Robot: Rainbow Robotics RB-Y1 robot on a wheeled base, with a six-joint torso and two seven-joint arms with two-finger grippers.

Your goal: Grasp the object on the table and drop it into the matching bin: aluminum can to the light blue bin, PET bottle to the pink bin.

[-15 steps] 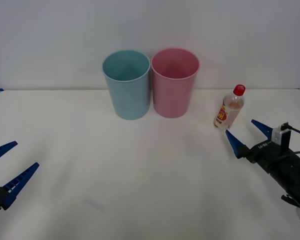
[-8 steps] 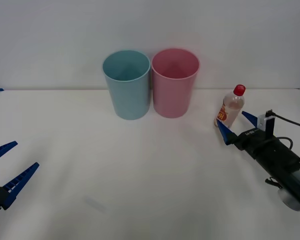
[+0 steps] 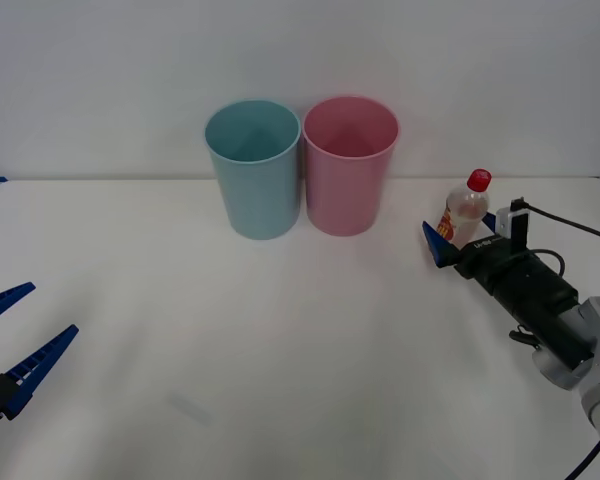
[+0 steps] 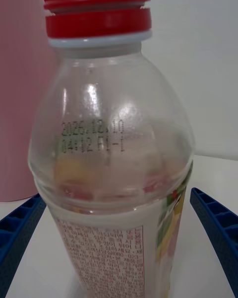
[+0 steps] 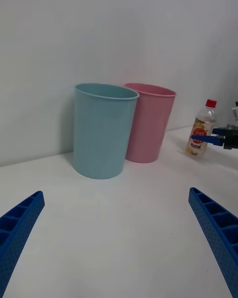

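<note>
**Straddling the PET bottle beside the pink bin**

Front view: my right gripper (image 3: 464, 234) is at the PET bottle (image 3: 464, 216), which stands upright on the table (image 3: 280, 340) to the right of the pink bin (image 3: 349, 165), apart from it. One blue finger shows on the bottle's bin side; the other is mostly hidden behind the bottle. The light blue bin (image 3: 253, 168) stands just beside the pink bin on its far side from the bottle. My left gripper (image 3: 10, 340) hangs spread wide, well apart from both bins.

Right wrist view: the bottle sits between my two fingers (image 4: 215, 228), gaps on both sides, no contact. Nothing is gripped.

Left wrist view: fingers (image 5: 213, 228) wide apart and empty; bins ahead, bottle beyond the pink one.
</note>
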